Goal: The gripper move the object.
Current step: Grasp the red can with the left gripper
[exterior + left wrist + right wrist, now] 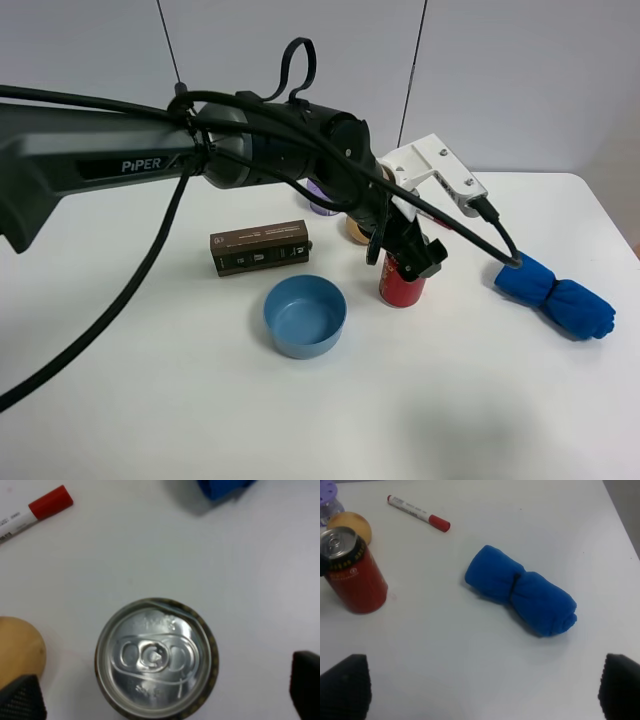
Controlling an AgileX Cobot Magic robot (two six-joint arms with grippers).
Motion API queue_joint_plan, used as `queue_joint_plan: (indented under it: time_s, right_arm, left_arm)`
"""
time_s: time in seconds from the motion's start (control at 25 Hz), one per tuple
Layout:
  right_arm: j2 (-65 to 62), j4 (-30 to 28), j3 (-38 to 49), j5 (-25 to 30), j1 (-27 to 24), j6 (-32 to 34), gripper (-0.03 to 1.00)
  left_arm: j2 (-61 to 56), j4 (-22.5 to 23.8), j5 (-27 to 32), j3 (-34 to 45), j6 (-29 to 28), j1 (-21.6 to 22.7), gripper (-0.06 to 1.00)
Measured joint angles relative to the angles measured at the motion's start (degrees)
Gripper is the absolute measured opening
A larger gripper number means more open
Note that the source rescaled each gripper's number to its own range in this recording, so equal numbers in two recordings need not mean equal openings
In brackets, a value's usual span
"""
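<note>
Left gripper (402, 255), jaws spread, hangs over the red can (402, 288); a tan ball (17, 652) crowds one finger, with the marker (35, 511) and rolled blue cloth (556, 293) farther off.

Your red can (401, 288) stands upright on the white table (470, 400), a little right of centre. Its silver top is sealed with the tab lying flat, and a dark band runs under the rim. The left hand (408, 255) hangs directly above it, black fingers (20, 702) spread wide, one on each side, clear of the can.
</note>
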Motion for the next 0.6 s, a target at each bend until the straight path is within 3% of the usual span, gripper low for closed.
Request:
queue_joint_plan:
  time_s: [0.6]
  right_arm:
    - [0.0,0.0,0.0,0.0,0.0,0.0,1.0]
  left_arm:
    - [3.23,-0.05,-5.61,-0.02,-0.08,-0.22,1.0]
